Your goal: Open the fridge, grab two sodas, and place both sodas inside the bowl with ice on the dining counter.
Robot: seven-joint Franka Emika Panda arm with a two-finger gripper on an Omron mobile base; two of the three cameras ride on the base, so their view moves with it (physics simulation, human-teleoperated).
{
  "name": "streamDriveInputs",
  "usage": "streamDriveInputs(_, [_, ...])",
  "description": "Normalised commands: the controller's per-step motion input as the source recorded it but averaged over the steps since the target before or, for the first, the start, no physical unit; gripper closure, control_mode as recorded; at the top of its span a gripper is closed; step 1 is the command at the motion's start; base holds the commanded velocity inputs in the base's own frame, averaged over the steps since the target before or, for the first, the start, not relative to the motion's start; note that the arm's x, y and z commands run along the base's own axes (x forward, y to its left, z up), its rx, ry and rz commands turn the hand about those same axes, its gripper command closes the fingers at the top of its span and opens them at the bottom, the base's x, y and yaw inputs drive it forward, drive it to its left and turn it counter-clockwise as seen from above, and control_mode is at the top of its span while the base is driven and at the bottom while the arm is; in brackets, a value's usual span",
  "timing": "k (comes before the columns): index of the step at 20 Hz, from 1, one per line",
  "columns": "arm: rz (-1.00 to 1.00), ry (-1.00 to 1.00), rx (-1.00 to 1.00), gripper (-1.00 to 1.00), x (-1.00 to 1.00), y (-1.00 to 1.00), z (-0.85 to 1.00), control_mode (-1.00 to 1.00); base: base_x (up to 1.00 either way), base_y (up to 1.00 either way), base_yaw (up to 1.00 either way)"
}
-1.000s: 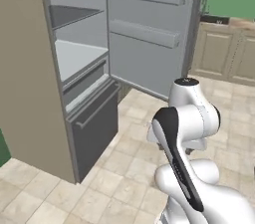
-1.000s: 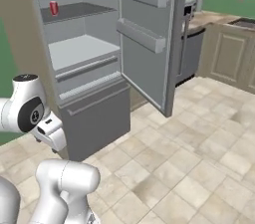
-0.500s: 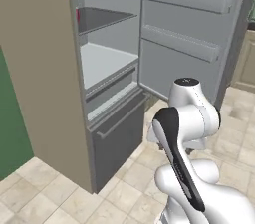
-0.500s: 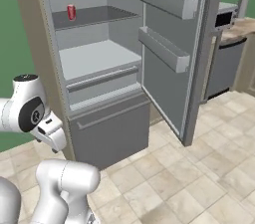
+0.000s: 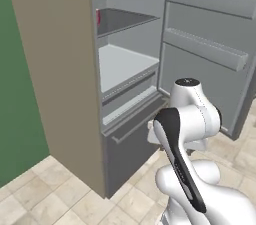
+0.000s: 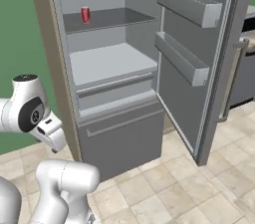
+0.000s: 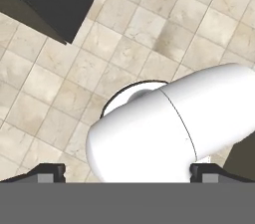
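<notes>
On upper shelf of open fridge (image 6: pixel 114 63), red soda can (image 6: pixel 85 14) stands near left side. Fingers (image 7: pixel 50 172) apart, empty, aimed at floor. Risk: long reach clips door (image 6: pixel 199 54), topples can.

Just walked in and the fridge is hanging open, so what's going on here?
The robot arm is moving closer to the fridge, whose door stands wide open. A red soda can sits on the upper shelf, untouched. The gripper points down at the tiled floor, its jaws apart and holding nothing.
</notes>
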Motion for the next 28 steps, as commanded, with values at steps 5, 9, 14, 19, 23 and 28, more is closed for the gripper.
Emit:
streamDriveInputs(5, [0.00,0.00,0.00,-1.00,0.00,0.00,0.00,1.00,0.46,-0.13,0.21])
streamDriveInputs(9, [0.00,0.00,0.00,-1.00,0.00,0.00,0.00,1.00,0.51,-0.25,0.22])
streamDriveInputs(14, [0.00,0.00,0.00,-1.00,0.00,0.00,0.00,1.00,0.50,-0.29,0.22])
streamDriveInputs(19, [0.00,0.00,0.00,-1.00,0.00,0.00,0.00,1.00,0.50,-0.20,0.22])
streamDriveInputs(23, [0.00,0.00,0.00,-1.00,0.00,0.00,0.00,1.00,0.48,-0.18,0.20])
streamDriveInputs(28, [0.00,0.00,0.00,-1.00,0.00,0.00,0.00,1.00,0.50,-0.11,0.17])
